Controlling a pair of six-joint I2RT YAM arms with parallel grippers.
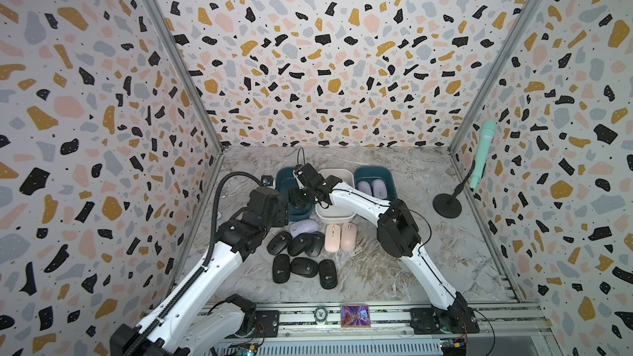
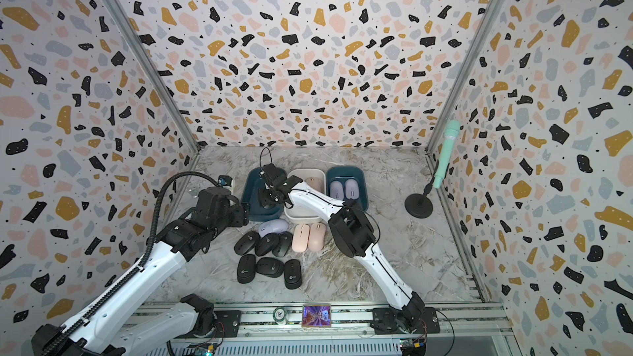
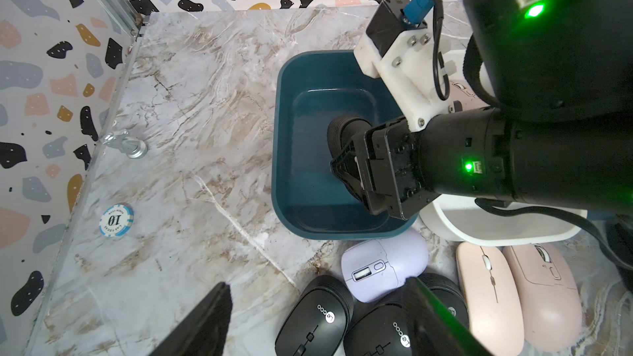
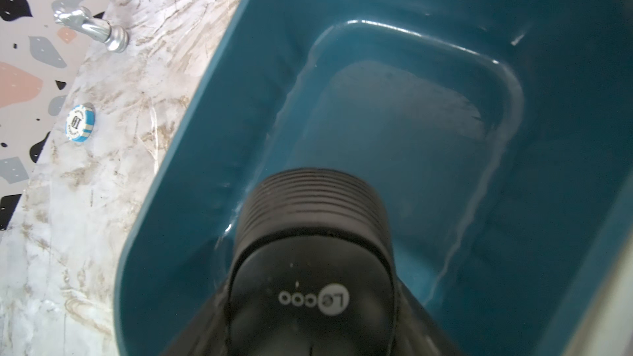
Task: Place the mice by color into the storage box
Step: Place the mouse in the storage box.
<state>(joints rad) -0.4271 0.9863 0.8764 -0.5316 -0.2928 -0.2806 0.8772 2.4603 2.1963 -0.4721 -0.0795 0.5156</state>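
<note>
The marble worktop (image 1: 411, 268) carried three bins in a row toward its back edge, with the loose mice bunched mid-worktop just in front of them. My right arm (image 1: 356, 196) reached diagonally over the white bin (image 1: 334, 217), as I read it because the left teal bin (image 3: 279, 166) was the one meant for black. That reach hid most of the white bin, where one pink mouse (image 2: 312, 181) showed. My left arm (image 1: 222, 258) waited by the left teal bin's front corner. The left gripper (image 3: 318, 284) was spread and empty above the pile, near enough the right wrist that I judged a bump possible.

The right teal bin (image 1: 375, 171) held two lavender mice (image 1: 371, 187). The right gripper (image 3: 349, 152) was clamped on a black mouse (image 4: 315, 251), tilted nose-down inside the otherwise bare left teal bin; I couldn't tell if it touched the floor.

Six black mice (image 1: 301, 244), two pink mice (image 1: 340, 237) and one lavender mouse (image 1: 304, 227) lay unsorted. The lavender one sat just beside the left teal bin's front wall.

A microphone (image 1: 483, 152) stood near the right edge. A poker chip (image 3: 115, 219) lay near the left edge, both well clear.
</note>
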